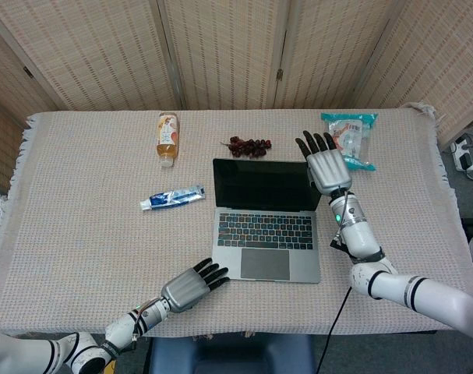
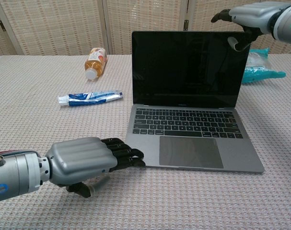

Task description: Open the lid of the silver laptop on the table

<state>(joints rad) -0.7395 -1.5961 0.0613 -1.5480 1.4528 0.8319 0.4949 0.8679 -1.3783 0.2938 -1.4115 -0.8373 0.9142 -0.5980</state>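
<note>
The silver laptop (image 1: 266, 234) (image 2: 193, 151) stands at the table's middle with its lid raised and its dark screen (image 2: 186, 69) facing me. My left hand (image 1: 191, 285) (image 2: 83, 163) lies flat on the cloth, and its black fingertips (image 2: 128, 155) touch the base's front left corner. Beside the lid's top right corner is my right hand (image 1: 326, 165) (image 2: 253, 17), fingers spread. Its thumb curls against that corner's edge in the chest view. Neither hand holds anything.
An orange drink bottle (image 1: 167, 139) (image 2: 95, 61) lies at the back left, with a blue toothpaste tube (image 1: 172, 198) (image 2: 90, 97) left of the laptop. Dark grapes (image 1: 248, 146) sit behind the lid and a teal packet (image 1: 351, 136) (image 2: 260, 67) behind my right hand. Folding screens stand behind the table.
</note>
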